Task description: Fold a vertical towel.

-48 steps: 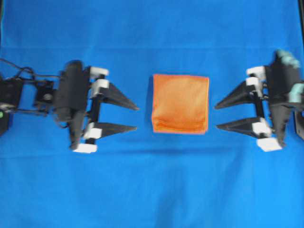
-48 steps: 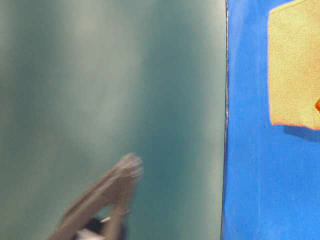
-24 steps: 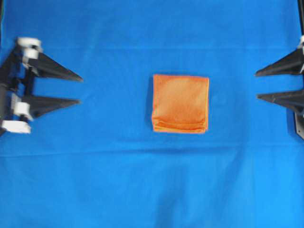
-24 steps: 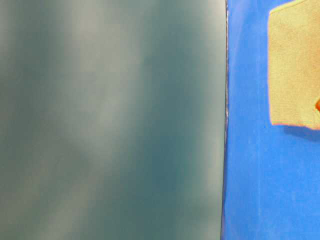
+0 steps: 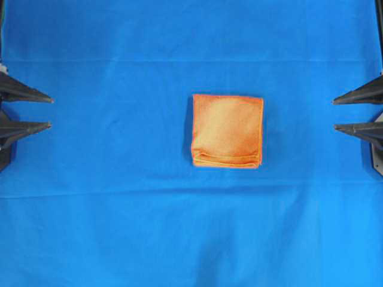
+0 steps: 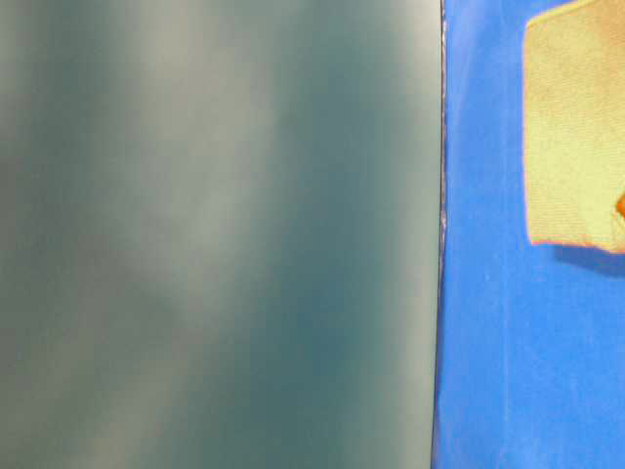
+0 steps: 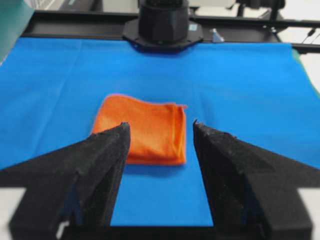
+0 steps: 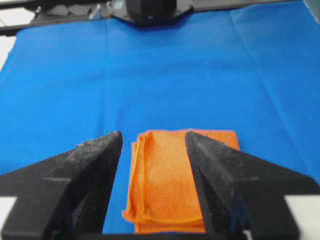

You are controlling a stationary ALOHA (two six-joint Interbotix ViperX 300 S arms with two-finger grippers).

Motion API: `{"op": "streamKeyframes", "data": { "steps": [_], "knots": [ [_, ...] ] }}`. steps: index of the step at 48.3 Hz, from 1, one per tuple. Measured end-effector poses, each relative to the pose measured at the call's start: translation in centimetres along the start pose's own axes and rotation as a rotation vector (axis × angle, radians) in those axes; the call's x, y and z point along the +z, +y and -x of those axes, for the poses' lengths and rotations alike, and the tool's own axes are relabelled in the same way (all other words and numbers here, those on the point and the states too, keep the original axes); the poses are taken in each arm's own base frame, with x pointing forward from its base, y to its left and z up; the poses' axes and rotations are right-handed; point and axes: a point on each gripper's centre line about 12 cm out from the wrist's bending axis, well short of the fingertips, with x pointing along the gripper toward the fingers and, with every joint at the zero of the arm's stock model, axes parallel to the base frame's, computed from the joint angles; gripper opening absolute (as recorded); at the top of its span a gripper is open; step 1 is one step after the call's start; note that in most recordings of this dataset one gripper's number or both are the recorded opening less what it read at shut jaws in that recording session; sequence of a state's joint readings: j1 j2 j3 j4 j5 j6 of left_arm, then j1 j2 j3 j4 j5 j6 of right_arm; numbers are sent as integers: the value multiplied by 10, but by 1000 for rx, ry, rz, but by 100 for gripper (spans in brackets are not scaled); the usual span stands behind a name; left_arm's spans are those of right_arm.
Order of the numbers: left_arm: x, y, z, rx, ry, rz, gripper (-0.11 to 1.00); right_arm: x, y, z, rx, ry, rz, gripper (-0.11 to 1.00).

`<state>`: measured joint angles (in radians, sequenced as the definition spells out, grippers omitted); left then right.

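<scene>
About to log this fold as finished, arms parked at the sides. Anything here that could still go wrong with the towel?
1. The towel shows loose stacked layers along its near edge in the overhead view; nothing pins them, so they may spring open.
2. It lies on the wrinkled blue table cloth; tugging that cloth would probably shift the fold.
3. The left gripper and right gripper are open and point at the towel, so a straight advance would pass above it.

Towel: one, orange, folded in layers.
Blue cloth: one, covering the desk.
Tools: two, left tool and right tool.
Fingers per tool: two, spread apart.
</scene>
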<state>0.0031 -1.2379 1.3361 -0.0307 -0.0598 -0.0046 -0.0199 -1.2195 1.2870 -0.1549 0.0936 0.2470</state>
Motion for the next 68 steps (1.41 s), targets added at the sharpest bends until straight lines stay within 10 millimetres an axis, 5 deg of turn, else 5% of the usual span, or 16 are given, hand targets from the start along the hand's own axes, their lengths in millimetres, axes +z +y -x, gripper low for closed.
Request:
{"op": "streamKeyframes", "data": {
  "steps": [12, 68],
  "knots": [
    [-19, 1, 11, 0, 8, 29, 51, -18, -2, -1, 4, -8, -36, 59],
    [-19, 1, 11, 0, 11, 29, 51, -19, -8, -1, -38, -2, -46, 59]
  ]
}}
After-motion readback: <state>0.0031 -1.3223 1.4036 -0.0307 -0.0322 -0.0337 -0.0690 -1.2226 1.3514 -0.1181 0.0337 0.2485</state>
